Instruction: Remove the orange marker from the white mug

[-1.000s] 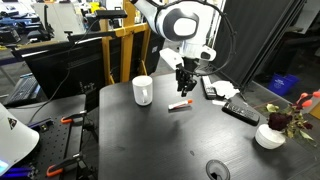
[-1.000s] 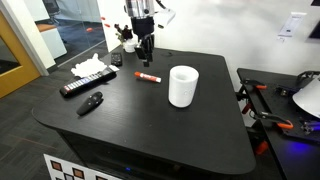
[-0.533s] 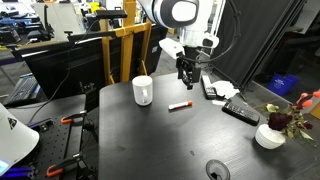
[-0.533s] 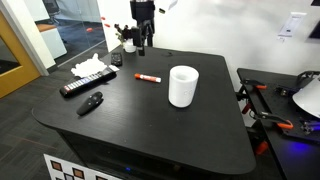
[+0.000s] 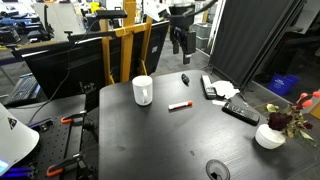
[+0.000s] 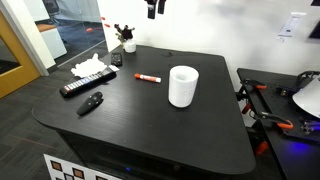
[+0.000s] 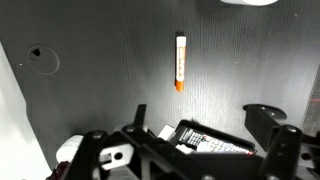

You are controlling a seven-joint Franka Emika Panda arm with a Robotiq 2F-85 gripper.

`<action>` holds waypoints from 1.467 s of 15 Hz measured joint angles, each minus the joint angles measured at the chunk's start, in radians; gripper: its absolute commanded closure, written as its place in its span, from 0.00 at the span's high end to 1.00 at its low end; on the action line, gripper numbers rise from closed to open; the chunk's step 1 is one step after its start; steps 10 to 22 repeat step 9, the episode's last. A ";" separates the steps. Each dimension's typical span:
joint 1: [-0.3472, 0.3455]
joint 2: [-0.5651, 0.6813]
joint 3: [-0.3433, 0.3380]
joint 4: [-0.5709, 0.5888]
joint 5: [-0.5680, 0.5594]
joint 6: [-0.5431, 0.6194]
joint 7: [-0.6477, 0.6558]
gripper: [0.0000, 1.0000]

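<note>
The black table point(image 5: 150, 140) fills the scene, and the gripper point(image 5: 181, 42) hangs high above its far edge, jaws spread apart and empty in the wrist view. The white mug point(image 5: 143, 90) stands upright on the table. The orange marker point(image 5: 180, 105) lies flat on the tabletop, outside the mug and not touching it.

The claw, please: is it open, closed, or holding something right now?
Claw: open, holding nothing; the marker lies on the table.
</note>
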 measured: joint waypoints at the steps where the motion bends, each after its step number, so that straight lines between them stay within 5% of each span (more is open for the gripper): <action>1: -0.002 -0.038 0.000 -0.027 0.000 -0.004 0.000 1.00; 6: -0.006 -0.155 0.000 -0.120 -0.001 -0.029 0.000 1.00; 22: -0.006 -0.162 0.000 -0.128 -0.001 -0.029 0.000 1.00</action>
